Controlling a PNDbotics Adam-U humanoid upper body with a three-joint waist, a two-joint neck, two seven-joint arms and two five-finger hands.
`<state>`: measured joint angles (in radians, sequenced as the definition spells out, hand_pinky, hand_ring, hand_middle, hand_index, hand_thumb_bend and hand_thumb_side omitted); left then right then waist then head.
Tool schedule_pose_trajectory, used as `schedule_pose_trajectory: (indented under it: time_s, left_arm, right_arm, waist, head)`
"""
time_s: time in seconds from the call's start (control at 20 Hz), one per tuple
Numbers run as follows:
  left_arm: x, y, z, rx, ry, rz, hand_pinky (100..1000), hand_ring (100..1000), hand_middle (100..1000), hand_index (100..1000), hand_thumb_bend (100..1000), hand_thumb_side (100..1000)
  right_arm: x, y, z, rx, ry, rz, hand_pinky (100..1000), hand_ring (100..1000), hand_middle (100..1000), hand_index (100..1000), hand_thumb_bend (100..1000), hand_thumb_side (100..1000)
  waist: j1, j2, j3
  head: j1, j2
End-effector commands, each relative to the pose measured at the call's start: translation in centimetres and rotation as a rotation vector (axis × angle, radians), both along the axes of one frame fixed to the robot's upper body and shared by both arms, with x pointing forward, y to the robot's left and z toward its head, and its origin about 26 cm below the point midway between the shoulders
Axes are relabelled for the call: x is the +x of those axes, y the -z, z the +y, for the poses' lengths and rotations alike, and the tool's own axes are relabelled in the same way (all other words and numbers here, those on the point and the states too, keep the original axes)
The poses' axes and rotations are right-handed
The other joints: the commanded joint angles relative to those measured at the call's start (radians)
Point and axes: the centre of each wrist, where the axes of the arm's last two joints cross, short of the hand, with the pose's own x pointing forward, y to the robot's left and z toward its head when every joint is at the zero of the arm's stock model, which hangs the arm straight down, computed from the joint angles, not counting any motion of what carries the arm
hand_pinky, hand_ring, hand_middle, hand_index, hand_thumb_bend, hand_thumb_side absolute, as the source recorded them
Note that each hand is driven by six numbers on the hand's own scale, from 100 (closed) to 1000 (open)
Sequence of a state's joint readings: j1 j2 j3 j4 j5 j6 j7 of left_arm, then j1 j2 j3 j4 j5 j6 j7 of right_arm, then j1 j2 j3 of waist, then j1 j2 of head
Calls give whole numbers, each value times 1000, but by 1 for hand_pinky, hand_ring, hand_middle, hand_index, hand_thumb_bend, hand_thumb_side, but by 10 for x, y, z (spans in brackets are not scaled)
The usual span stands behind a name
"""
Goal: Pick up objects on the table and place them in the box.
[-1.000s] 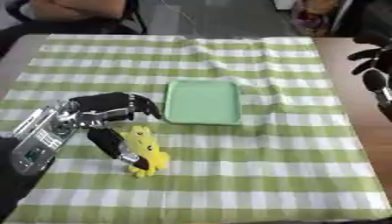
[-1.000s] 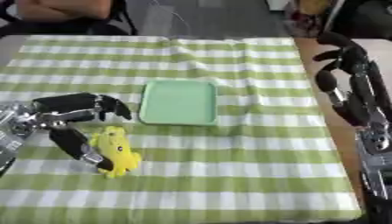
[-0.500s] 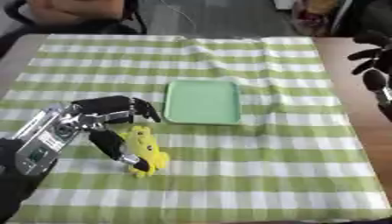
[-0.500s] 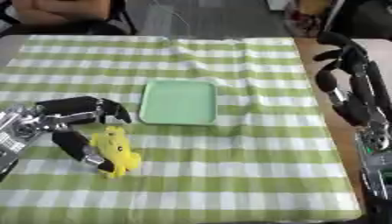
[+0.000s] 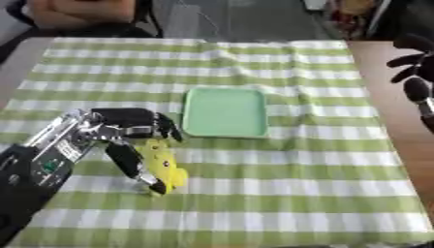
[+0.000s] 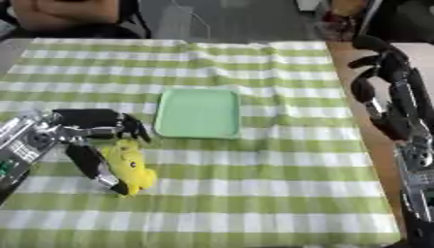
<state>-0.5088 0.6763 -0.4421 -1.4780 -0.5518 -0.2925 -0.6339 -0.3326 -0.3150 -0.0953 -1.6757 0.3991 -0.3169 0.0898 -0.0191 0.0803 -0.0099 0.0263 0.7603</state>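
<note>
A yellow toy (image 5: 163, 164) lay on the checked cloth (image 5: 280, 164) over the worktop, just left of and nearer than the green tray (image 5: 225, 112). The left hand (image 5: 127, 133) reached in from the lower left, thumb along the toy's left side and fingers curled above its top, closing on it. The right hand (image 6: 379, 65) hung relaxed and released at the right edge, fingers up.
</note>
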Motion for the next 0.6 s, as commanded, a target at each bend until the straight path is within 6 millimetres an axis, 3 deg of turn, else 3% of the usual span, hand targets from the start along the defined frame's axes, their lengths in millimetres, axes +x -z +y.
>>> schedule_pose_trajectory:
  time_s: [0.05,0.6]
  left_arm:
    - [3,-11,6,35,2,-18,634,721,795,874,972,609]
    - [3,-3,12,19,-28,13,620,693,761,849,954,600]
  right_arm:
    - [1,-11,0,-9,-9,-30,509,670,795,921,704,958]
    - [1,-11,0,-7,-7,-33,509,670,796,922,704,957]
  waist:
    - [3,-9,-3]
    - [-1,-8,-5]
  head:
    - [7,-12]
    - [7,-10]
